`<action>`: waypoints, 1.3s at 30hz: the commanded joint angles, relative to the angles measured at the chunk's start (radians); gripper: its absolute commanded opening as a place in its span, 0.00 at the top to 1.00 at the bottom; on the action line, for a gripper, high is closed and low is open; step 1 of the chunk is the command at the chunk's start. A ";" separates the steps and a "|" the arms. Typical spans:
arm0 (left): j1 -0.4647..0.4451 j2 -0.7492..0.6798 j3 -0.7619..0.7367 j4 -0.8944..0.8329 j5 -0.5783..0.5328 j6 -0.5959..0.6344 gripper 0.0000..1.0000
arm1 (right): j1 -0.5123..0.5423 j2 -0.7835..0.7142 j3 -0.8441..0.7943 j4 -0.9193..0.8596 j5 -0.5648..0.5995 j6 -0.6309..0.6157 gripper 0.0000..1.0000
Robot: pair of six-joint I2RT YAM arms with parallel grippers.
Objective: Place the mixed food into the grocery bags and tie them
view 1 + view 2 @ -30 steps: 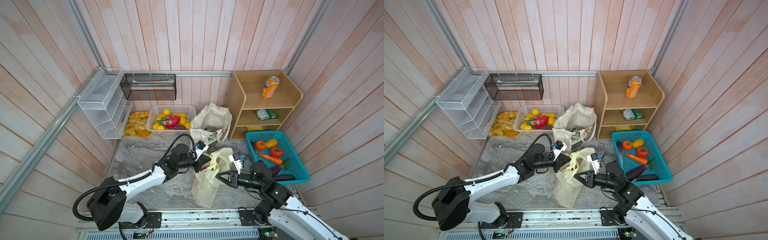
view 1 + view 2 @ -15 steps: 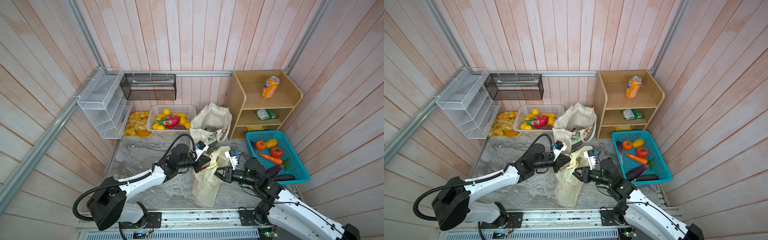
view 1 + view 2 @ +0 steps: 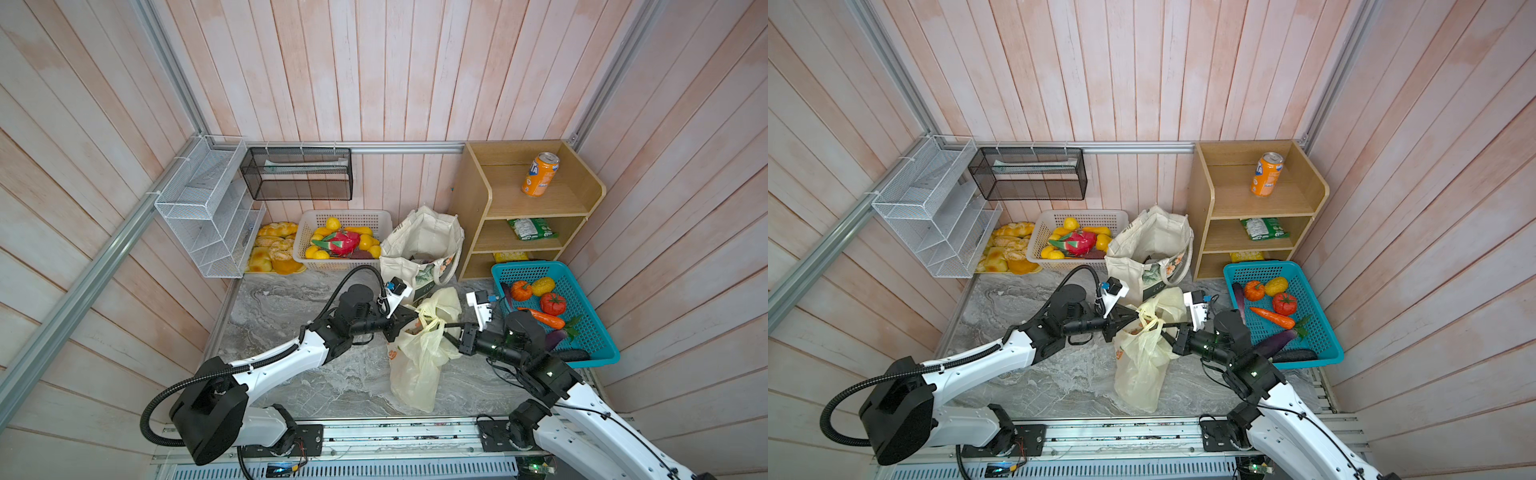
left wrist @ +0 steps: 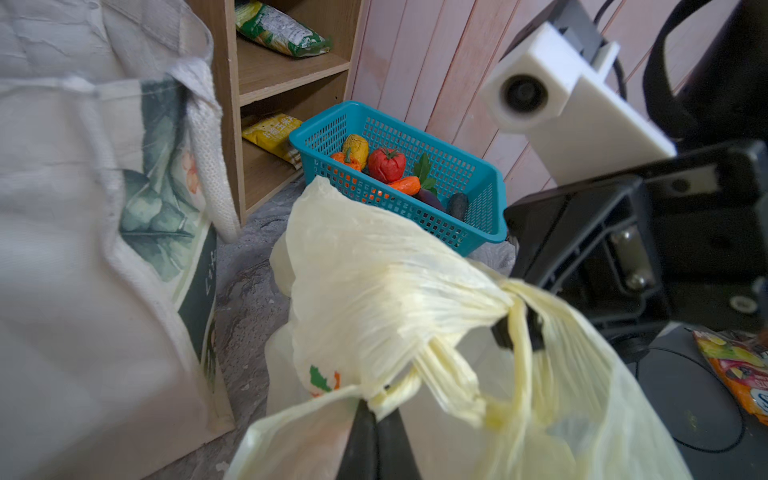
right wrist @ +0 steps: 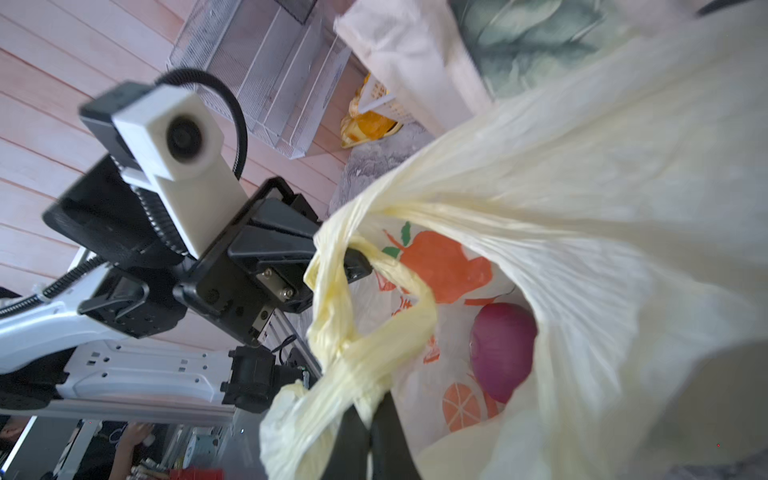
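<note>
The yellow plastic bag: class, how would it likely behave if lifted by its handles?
Probably floppy: the yellow plastic bag is thin, crinkled and slumped. Likely to sag low, since a purple round item sits inside. Its handles bunch into thin cords, so they may slip.

Bright even light, blurred wrist-view foregrounds

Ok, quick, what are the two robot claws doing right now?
Left gripper: shut, holding the thin pale-yellow plastic bag by a handle.
Right gripper: shut, holding that same bag by a handle too.
</note>
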 commanded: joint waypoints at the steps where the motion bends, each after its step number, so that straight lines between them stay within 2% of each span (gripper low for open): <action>1: 0.031 -0.048 -0.005 -0.004 0.007 -0.012 1.00 | -0.124 -0.031 0.053 -0.096 -0.100 -0.051 1.00; 3: 0.040 -0.069 -0.025 0.018 0.006 -0.022 1.00 | -0.196 -0.032 0.068 -0.104 -0.149 -0.060 1.00; 7: 0.053 -0.097 -0.060 0.067 0.037 -0.045 1.00 | -0.275 0.007 0.096 -0.102 -0.189 -0.079 1.00; 13: 0.087 -0.150 -0.114 0.124 0.027 -0.091 1.00 | -0.329 0.058 0.098 -0.111 -0.119 -0.111 1.00; 19: 0.166 -0.241 -0.182 0.118 -0.058 -0.142 1.00 | -0.459 0.048 0.078 -0.097 -0.112 -0.090 1.00; 23: 0.237 -0.319 -0.245 0.108 -0.087 -0.176 1.00 | -0.565 0.038 0.028 -0.041 -0.167 -0.029 1.00; 28: 0.254 -0.358 -0.272 0.101 -0.078 -0.178 1.00 | -0.577 0.080 -0.021 0.122 -0.235 0.087 1.00; 31: 0.256 -0.360 -0.271 0.098 -0.094 -0.181 1.00 | -0.578 0.094 -0.002 0.125 -0.210 0.094 1.00; 34: 0.267 -0.382 -0.275 0.073 -0.136 -0.183 1.00 | -0.599 0.071 0.000 0.052 -0.125 0.070 1.00; 37: 0.313 -0.424 -0.313 0.054 -0.156 -0.201 1.00 | -0.698 0.056 -0.082 0.041 -0.115 0.066 1.00; 39: 0.356 -0.453 -0.355 0.055 -0.143 -0.214 1.00 | -0.767 0.059 -0.169 0.101 -0.167 0.098 1.00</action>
